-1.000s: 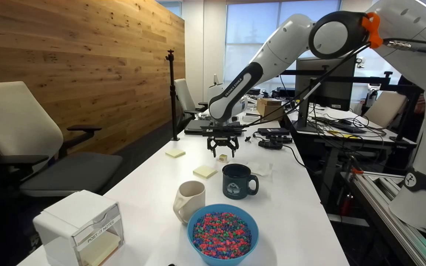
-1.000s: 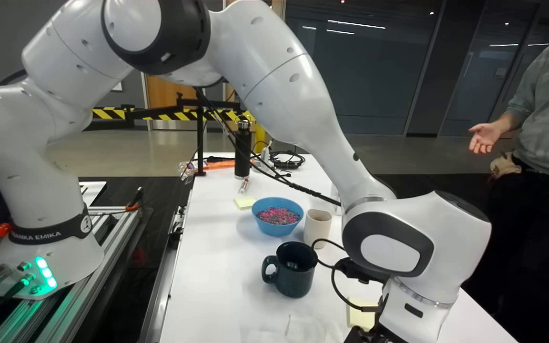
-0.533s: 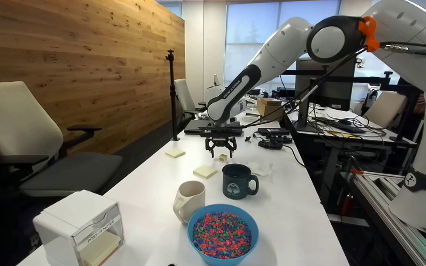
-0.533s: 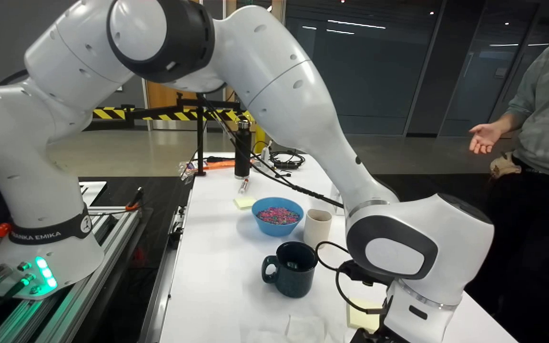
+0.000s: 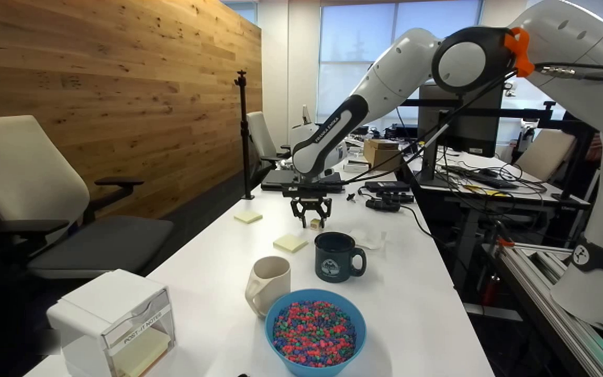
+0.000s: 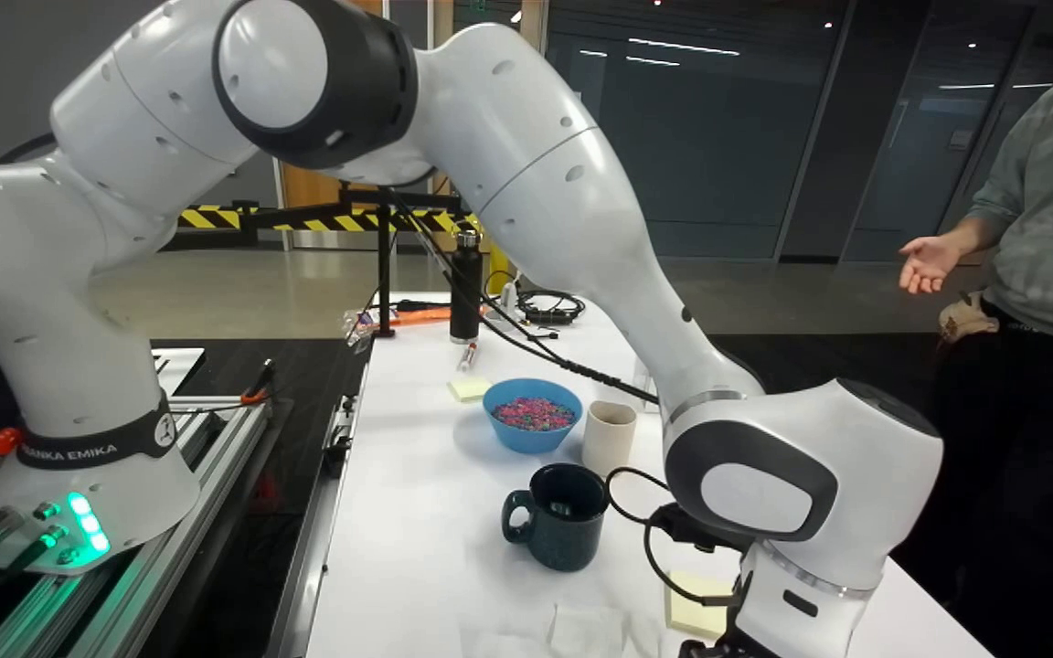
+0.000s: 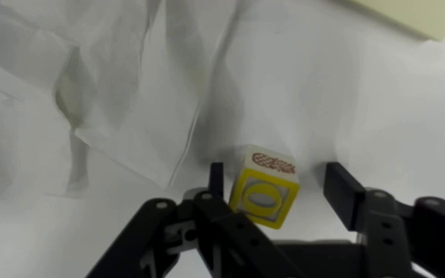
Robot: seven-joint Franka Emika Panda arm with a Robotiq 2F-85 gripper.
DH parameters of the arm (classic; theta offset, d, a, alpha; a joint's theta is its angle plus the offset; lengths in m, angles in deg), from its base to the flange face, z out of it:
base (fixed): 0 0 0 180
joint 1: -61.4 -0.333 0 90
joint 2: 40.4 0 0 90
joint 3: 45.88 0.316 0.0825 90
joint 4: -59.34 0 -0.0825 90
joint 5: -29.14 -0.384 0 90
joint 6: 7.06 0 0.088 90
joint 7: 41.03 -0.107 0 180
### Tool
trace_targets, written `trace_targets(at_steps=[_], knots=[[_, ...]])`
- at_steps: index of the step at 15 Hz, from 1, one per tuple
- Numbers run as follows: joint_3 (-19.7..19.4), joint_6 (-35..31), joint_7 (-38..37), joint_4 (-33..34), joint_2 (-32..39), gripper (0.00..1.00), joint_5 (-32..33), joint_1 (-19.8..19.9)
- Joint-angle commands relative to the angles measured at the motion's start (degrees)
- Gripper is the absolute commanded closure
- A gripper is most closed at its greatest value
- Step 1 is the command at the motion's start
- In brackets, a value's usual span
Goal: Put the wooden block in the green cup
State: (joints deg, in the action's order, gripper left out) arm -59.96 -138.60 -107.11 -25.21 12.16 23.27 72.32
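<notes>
The wooden block [image 7: 265,187] sits on the table [image 5: 411,319], between the two fingers of the pincer [image 7: 278,185]. The pincer is released: its fingers are spread and hold nothing. In the wrist view, the finger [image 7: 217,179] at the block's nine o'clock is just beside it, perhaps touching, I cannot tell; the finger [image 7: 344,199] at three o'clock stands apart.

The step in hand is, I judge, the grasp. To do it well, the pincer should first go slightly toward nine o'clock in that view, so both fingers meet the block together and do not push it. The block also looks a little turned; a small turn of the wrist may give a flatter hold. The crumpled paper [image 7: 129,96] at ten o'clock should not be pinched.

Then the block must go above the rim of the green cup [image 5: 333,257], which in an exterior view stands upright at the block's five o'clock. Inside it I see only darkness and a pale spot [image 6: 561,508], probably a reflection. At the cup's eight o'clock is the cream cup [image 5: 270,285], its bottom hidden. The blue bowl [image 5: 316,372], near six o'clock, holds many small red, blue and green grains [image 5: 314,334].
</notes>
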Motion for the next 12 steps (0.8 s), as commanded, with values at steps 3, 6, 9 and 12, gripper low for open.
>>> trace_targets(at_steps=[3, 6, 9, 12], knots=[[-0.4, 0.6, -1.7, 2.0, 0.6, 0.78, -1.3, -0.3], [-0.9, 0.4, -3.0, -2.3, -3.7, 0.91, -1.2, -1.1], [-1.6, -1.5, -2.5, -10.9, -11.6, 0.91, -0.1, -3.0], [-2.5, -1.4, -2.2, -17.9, -19.1, 0.91, 1.5, -5.3]])
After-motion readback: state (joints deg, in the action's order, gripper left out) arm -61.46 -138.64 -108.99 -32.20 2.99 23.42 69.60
